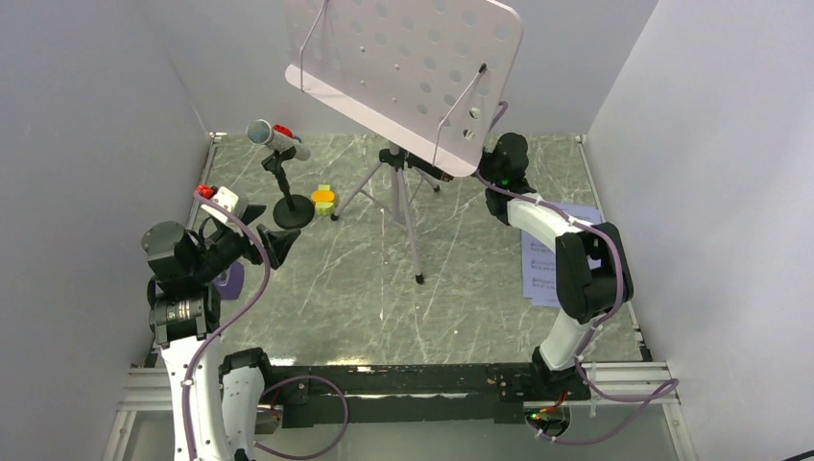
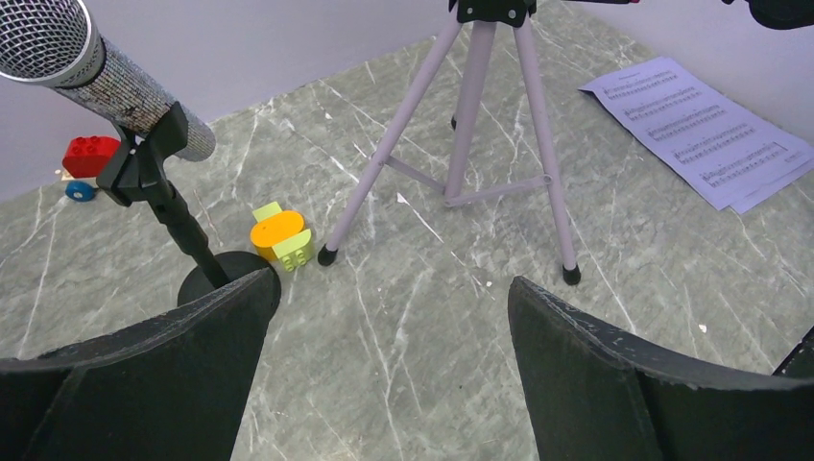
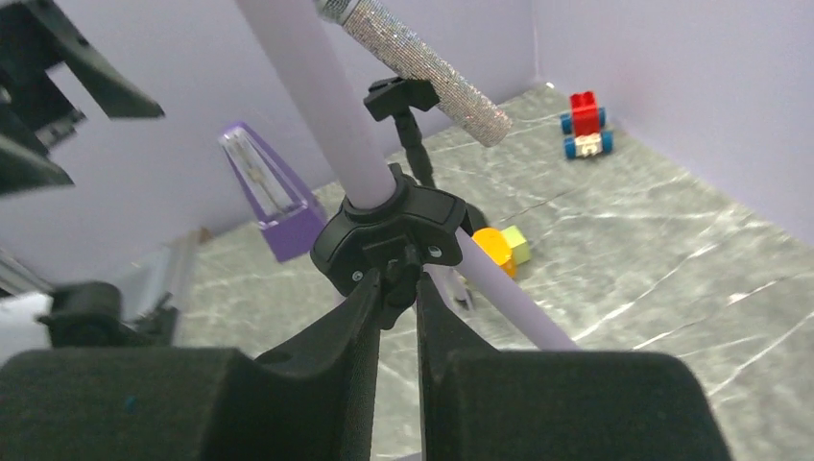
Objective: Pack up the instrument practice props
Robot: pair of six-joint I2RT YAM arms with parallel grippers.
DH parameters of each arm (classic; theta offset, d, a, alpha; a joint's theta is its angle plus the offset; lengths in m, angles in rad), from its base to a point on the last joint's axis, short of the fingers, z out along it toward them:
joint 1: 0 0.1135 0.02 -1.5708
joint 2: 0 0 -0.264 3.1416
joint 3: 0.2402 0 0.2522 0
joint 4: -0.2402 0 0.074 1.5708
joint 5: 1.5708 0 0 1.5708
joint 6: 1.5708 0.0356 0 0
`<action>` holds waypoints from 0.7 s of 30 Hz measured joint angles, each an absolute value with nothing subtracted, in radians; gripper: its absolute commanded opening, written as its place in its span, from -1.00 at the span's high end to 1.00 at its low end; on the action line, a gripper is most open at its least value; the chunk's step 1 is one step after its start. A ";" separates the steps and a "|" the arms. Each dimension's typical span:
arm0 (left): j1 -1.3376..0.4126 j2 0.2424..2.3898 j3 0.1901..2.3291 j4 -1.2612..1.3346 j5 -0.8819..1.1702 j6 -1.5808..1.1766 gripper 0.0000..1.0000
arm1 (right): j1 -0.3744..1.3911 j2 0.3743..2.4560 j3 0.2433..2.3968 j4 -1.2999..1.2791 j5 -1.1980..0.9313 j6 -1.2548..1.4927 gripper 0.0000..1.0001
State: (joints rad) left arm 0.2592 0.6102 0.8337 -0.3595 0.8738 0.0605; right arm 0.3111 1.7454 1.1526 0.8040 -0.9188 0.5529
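The grey perforated music stand point(image 1: 403, 58) stands on tripod legs point(image 1: 408, 206) at the back middle. My right gripper point(image 3: 394, 284) is shut on a small black knob of the stand's black tripod hub point(image 3: 389, 226); from above it point(image 1: 443, 174) is mostly hidden under the stand's tray. My left gripper point(image 2: 394, 307) is open and empty, high over the floor by the microphone's round base point(image 2: 216, 279). The silver microphone point(image 1: 274, 139) is on its stand. The orange-and-yellow-green block point(image 1: 323, 200) lies by a tripod foot. The purple metronome point(image 3: 269, 197) stands at the left. The sheet-music pages point(image 1: 542, 264) lie at the right.
A red-and-blue toy block point(image 3: 586, 125) sits in the far left corner behind the microphone. Grey walls close in three sides. The right arm point(image 1: 576, 269) stretches over the sheet pages. The black base rail point(image 1: 403, 379) runs along the near edge.
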 measured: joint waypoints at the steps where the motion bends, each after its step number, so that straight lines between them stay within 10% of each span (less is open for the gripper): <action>1: 0.263 0.611 0.832 -0.355 0.876 0.055 -0.91 | 0.312 1.743 1.153 0.802 -0.930 0.485 1.00; 21: 0.313 0.692 0.926 -0.379 0.885 0.038 -0.92 | 0.354 1.678 1.227 0.359 -0.971 -0.672 1.00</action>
